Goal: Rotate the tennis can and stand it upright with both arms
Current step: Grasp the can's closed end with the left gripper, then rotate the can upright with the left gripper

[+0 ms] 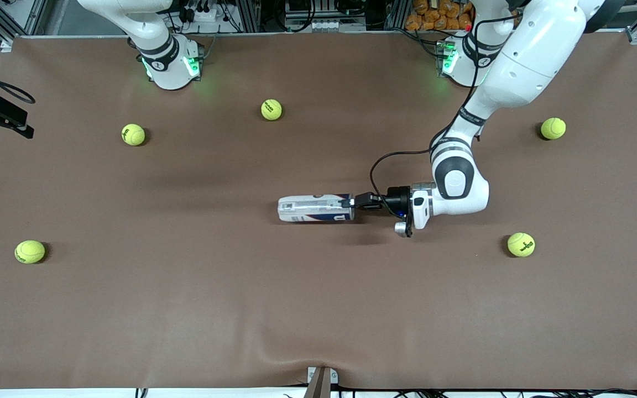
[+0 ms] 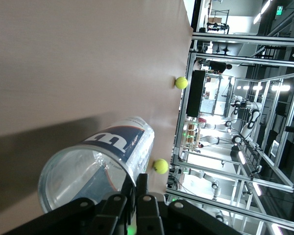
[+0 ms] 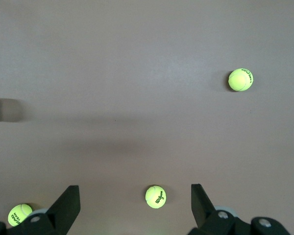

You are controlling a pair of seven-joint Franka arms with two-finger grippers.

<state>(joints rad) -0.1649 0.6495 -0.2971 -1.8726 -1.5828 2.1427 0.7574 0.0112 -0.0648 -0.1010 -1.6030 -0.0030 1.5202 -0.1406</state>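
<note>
1. We see the tennis can (image 1: 315, 208) held on its side above the middle of the table (image 1: 241, 309), its open end facing the left arm's end of the table.
2. Our left gripper (image 1: 350, 202) pinches the can's rim at that open end, fingers closed on the thin wall.
3. We judge the can light, empty, slick and easily dented; a hold across its labelled body would be steadier.
4. Our right gripper (image 3: 135, 205) waits high over the table, fingers spread wide and empty.
5. The brown covering looks smooth; five tennis balls (image 1: 521, 244) lie scattered, well apart from the can.
</note>
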